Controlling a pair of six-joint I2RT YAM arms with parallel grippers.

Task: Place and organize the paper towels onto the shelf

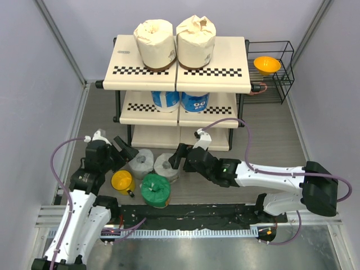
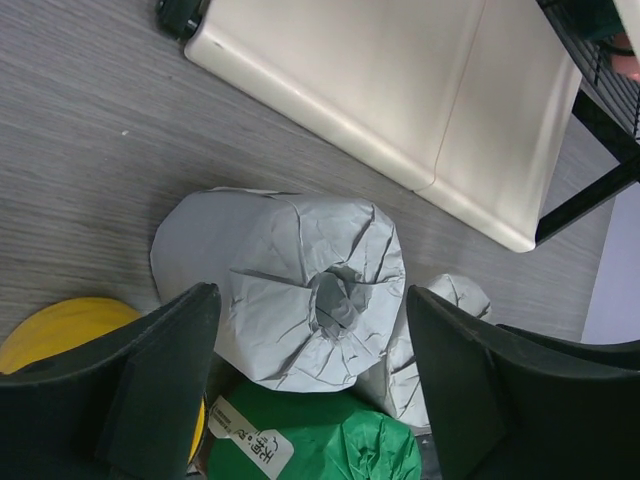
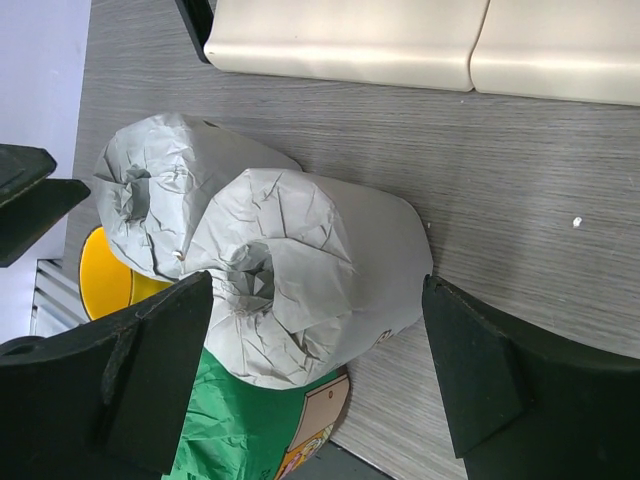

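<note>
Two cream paper towels [image 1: 154,42] stand on the shelf's [image 1: 129,76] top board, and two blue-and-white ones [image 1: 166,100] sit on the middle tier. On the table stand two grey rolls, left [image 1: 140,163] and right [image 1: 167,167], with a green roll [image 1: 156,190] in front of them. My left gripper [image 1: 126,151] hovers at the left grey roll [image 2: 300,285]. Its jaws are open and straddle the roll's top; contact cannot be told. My right gripper [image 1: 176,157] is open around the right grey roll [image 3: 310,280], with a gap on its right side.
A yellow mug [image 1: 122,181] stands left of the green roll, close to my left gripper. A black wire rack [image 1: 275,79] with an orange bowl [image 1: 266,64] sits right of the shelf. The shelf's bottom board [image 3: 350,45] lies just beyond the grey rolls.
</note>
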